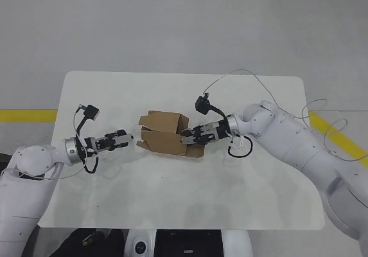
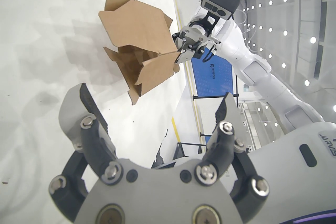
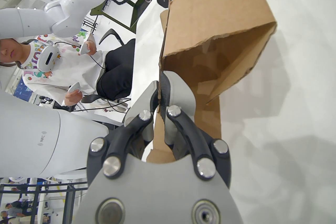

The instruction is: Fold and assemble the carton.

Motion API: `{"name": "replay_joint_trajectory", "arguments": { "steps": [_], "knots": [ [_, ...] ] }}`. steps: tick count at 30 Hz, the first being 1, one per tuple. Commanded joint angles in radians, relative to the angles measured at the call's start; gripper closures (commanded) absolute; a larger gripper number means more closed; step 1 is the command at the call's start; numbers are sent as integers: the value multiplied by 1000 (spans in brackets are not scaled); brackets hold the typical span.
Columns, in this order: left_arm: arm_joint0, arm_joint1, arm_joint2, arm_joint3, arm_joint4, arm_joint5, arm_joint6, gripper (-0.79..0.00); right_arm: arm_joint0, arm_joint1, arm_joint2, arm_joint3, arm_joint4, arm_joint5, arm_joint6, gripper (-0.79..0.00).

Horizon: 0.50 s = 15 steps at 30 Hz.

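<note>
Right fingers (image 3: pixel 181 89) pinch a wall edge of the half-opened carton (image 1: pixel 164 132) at the middle of the counter (image 1: pixel 248 193). My left fingers (image 2: pixel 78 104) stand spread near its other end. Step, I judge: squaring the body; next, my left must catch a loose flap.

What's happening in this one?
The robot is partway through assembling a brown carton at the middle of the white table. The right gripper is shut on the edge of one of its panels, and the flaps hang loose and unfolded. The left gripper is open and empty, just short of the carton's other side.
</note>
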State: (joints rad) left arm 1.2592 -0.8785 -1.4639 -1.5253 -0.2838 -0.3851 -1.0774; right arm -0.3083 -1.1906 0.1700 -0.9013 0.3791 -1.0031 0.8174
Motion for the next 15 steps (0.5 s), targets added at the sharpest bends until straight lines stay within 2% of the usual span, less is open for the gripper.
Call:
{"name": "replay_joint_trajectory", "arguments": {
  "steps": [1, 8, 15],
  "knots": [
    [-2, -1, 2, 5, -11, 3, 5, -785, 0, 22, 0, -43, -8, -6, -6, 0],
    [-15, -9, 35, -2, -94, 42, 9, -785, -9, 76, 0, -169, -27, -9, -9, 0],
    [-14, -13, 42, -21, -177, 78, -7, -785, -21, 102, 0, -218, -47, 16, 16, 0]
  ]
}}
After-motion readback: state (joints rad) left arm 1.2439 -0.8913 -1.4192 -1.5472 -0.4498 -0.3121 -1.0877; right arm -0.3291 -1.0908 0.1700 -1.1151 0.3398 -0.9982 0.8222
